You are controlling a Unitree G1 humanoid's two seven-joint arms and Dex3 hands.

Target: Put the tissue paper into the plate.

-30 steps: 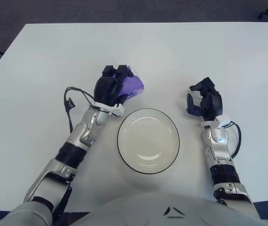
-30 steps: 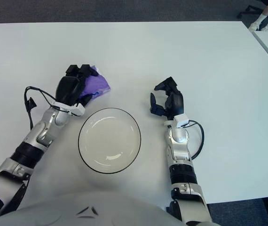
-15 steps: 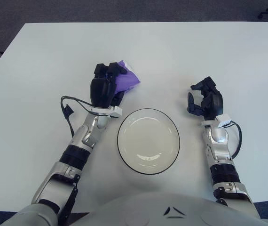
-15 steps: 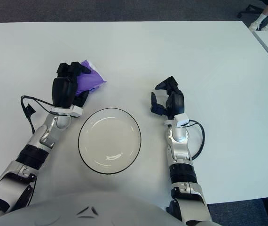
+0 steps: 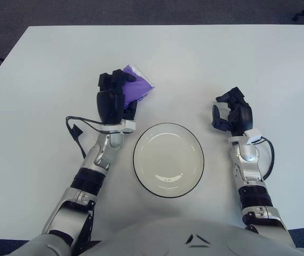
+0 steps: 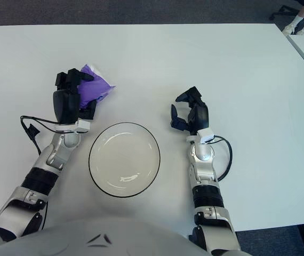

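Observation:
My left hand (image 5: 116,96) is raised above the white table, up and to the left of the plate, with its black fingers curled around a purple tissue pack (image 5: 136,87). The pack sticks out to the right of the fingers. The plate (image 5: 168,159), white with a dark rim, lies empty at the near middle of the table. My right hand (image 5: 231,114) shows to the right of the plate, its fingers loosely spread and holding nothing.
A black cable (image 5: 76,128) loops out from my left wrist over the table. The white table (image 5: 194,58) stretches wide behind the hands. Dark floor runs along the table's far edge.
My left hand has lifted the purple tissue pack and carried it up and to the left, turning more upright. The right hand and the plate have stayed where they were.

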